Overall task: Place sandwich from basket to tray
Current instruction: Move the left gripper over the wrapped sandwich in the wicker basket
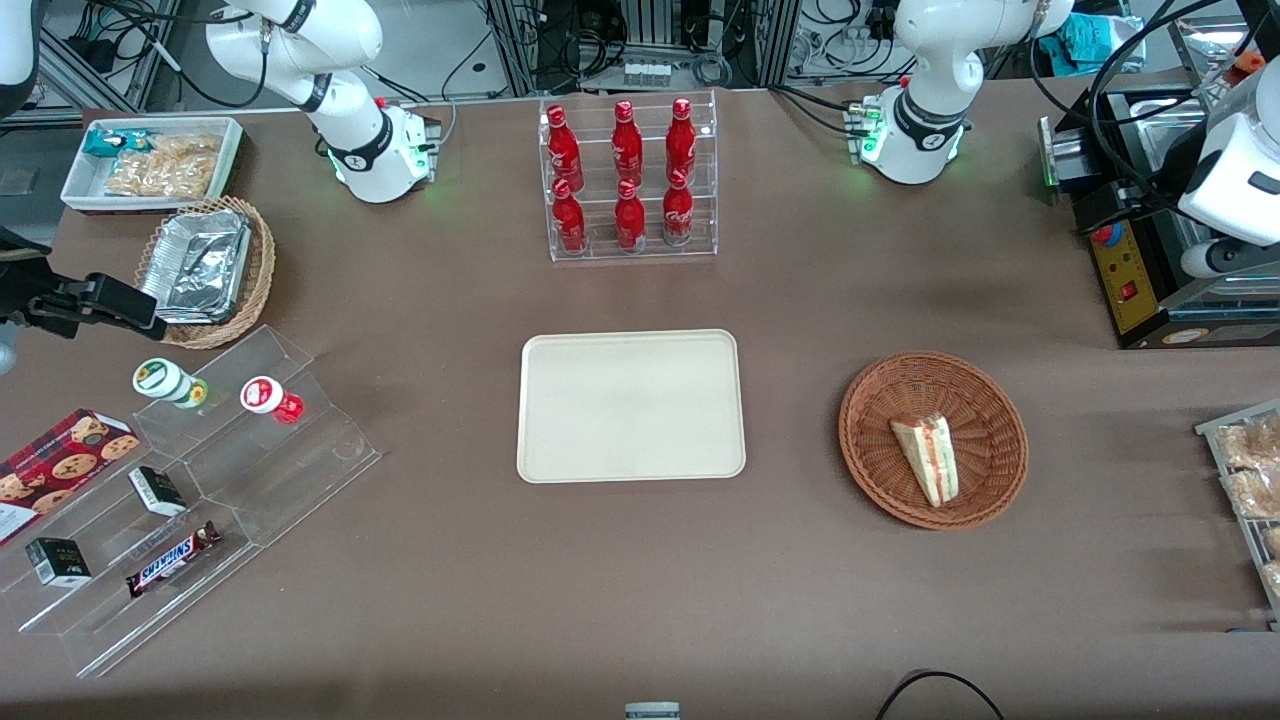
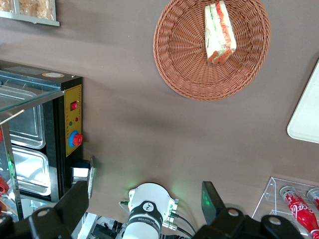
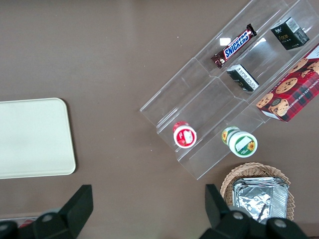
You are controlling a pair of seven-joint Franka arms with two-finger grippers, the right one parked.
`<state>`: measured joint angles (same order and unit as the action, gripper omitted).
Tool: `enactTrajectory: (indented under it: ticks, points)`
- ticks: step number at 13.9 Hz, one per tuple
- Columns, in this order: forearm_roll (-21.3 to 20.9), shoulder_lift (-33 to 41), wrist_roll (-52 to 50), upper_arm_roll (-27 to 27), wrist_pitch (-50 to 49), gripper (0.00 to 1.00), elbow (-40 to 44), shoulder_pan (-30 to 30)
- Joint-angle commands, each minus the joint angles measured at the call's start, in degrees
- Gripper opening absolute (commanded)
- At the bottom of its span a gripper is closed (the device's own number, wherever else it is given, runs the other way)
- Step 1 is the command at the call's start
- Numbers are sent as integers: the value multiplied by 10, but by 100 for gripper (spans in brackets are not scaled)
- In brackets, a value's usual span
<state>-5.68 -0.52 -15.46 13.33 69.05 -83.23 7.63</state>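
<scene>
Since sandwich (image 1: 926, 458) lies untouched in basket (image 1: 880, 400), gripper (image 2: 144, 211) hangs high above table, fingers wide, empty; tray (image 1: 630, 405) bare, ready.

The gripper (image 2: 144, 209), fingers spread wide, hung high above bare table beside the basket (image 1: 880, 470). Nothing covered the sandwich (image 1: 926, 458), and open table lay between basket and tray (image 1: 560, 440), whose surface was bare
</scene>
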Motion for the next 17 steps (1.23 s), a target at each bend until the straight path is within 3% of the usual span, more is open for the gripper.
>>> enactTrajectory:
  ticks: [1, 6, 10, 17]
  points:
    - [3, 4, 0, -5, 2, 100, -3, -6]
    - [4, -7, -4, -7, 2, 100, -4, -2]
    - [1, -66, -46, -7, 17, 100, -16, -3]
    - [-2, -132, -143, -5, 299, 100, -204, -9]
